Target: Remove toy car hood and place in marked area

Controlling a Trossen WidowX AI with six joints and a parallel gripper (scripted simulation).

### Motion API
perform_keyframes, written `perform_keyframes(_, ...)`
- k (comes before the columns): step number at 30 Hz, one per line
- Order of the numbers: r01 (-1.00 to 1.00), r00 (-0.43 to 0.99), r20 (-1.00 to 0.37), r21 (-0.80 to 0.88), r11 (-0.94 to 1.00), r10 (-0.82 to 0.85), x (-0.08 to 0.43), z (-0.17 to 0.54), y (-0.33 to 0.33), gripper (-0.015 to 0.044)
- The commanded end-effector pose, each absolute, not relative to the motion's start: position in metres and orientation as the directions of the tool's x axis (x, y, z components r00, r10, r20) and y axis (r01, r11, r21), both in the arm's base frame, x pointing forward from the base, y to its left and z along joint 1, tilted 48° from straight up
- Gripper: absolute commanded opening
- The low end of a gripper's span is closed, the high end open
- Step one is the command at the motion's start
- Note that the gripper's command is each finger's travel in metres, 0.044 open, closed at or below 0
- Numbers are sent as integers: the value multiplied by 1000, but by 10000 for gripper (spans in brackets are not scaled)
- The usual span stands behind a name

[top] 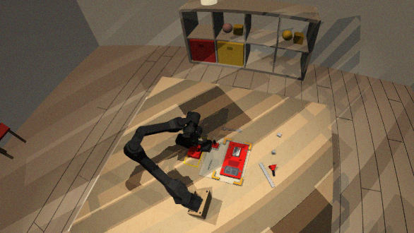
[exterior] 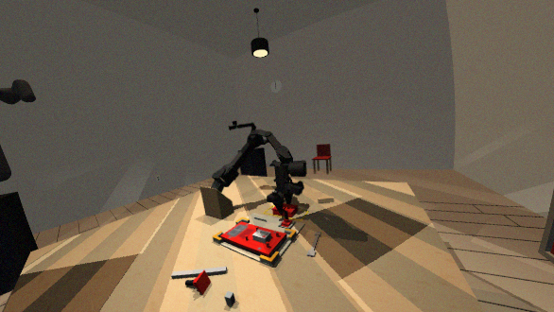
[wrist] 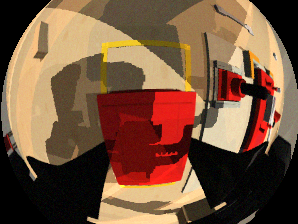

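The red hood (top: 193,152) (exterior: 286,209) (wrist: 149,137) is between my gripper's fingers, low over the table. My gripper (top: 194,147) (exterior: 285,204) is shut on it. In the wrist view the hood covers the near part of the yellow-outlined marked area (wrist: 143,44) (top: 192,164). The outline's far side shows beyond the hood. I cannot tell whether the hood touches the table. The red toy car (top: 234,159) (exterior: 251,237) (wrist: 256,106) sits to the right, on a grey mat (top: 212,163) with orange corner marks.
A grey ruler (top: 266,174) and a small red tool (top: 272,167) lie to the right of the car. Two small grey cubes (top: 279,135) (top: 273,152) and a wrench (top: 231,129) lie nearby. A shelf unit (top: 247,35) stands on the floor behind the table.
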State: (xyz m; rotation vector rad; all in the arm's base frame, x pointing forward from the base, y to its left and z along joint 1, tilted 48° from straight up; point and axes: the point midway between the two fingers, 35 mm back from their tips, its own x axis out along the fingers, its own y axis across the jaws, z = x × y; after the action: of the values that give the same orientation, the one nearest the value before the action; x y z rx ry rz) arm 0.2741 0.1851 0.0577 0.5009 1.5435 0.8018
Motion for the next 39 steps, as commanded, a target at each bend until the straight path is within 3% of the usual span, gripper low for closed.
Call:
perform_keyframes(1,-140,-142,-677,736,662,722,274,58,185,289)
perform_keyframes(7,-140,-142,-677,736,663,722,275,59,184,440)
perform_keyframes(16,-137,-144,-672,741,658,727,285,105,132,440)
perform_keyframes(39,-137,-144,-672,741,658,727,285,105,132,440)
